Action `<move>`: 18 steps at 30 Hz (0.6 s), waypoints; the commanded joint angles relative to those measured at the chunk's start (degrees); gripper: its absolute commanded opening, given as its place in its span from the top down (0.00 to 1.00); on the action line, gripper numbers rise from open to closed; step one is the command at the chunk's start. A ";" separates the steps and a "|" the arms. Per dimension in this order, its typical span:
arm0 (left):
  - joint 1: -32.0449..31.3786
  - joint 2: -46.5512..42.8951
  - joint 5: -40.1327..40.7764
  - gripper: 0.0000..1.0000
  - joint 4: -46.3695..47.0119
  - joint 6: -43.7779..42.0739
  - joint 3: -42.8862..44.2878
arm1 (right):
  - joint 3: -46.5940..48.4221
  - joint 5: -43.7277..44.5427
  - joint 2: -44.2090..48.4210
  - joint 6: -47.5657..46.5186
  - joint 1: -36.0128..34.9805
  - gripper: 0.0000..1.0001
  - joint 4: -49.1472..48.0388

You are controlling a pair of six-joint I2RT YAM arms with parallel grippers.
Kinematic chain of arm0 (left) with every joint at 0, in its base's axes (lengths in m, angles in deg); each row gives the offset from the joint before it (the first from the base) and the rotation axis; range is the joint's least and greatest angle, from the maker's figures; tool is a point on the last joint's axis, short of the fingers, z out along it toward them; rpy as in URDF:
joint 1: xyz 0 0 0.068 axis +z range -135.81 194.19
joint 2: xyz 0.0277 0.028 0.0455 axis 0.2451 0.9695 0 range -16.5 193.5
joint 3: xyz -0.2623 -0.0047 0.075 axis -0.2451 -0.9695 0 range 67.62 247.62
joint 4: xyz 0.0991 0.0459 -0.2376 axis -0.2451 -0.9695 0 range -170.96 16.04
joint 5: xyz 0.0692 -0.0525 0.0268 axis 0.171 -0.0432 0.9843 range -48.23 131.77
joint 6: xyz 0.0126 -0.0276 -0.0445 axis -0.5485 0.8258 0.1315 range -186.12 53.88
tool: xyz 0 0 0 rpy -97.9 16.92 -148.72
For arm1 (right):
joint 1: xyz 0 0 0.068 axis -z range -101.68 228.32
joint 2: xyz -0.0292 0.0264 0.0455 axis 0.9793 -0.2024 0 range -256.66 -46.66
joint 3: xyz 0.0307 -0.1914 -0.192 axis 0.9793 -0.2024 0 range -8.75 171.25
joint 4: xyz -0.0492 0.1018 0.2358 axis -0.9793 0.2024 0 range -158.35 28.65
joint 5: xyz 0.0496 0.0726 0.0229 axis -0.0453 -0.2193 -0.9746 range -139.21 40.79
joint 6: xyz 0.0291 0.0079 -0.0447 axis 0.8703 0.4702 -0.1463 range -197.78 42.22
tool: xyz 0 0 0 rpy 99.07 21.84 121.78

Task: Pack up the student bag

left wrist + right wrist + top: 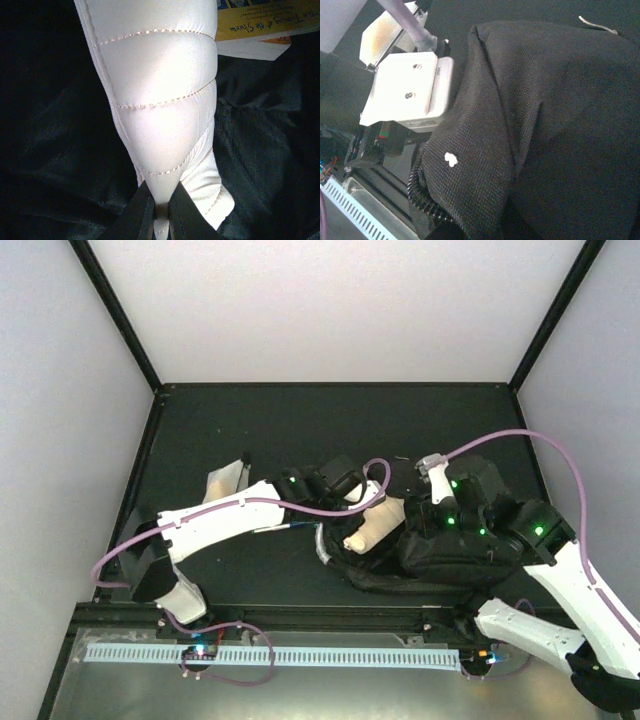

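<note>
A: The left gripper (160, 202) is clamping the pouch (160, 100) by its tail end, holding it over the bag (450, 555) at its left edge.

B: And the right gripper (445, 510)?

A: It is resting atop the bag, jaws together. Whether cloth is pinched is hidden. The bag is slumping on the table (250, 430).

B: It is looking soft, floppy and probably light. The zipper rim is offering the best hold.
</note>
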 commanded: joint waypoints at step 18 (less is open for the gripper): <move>-6.40 3.48 9.28 0.98 0.24 -8.00 0.34 | 8.71 -5.80 -0.05 3.10 -0.59 0.98 -8.18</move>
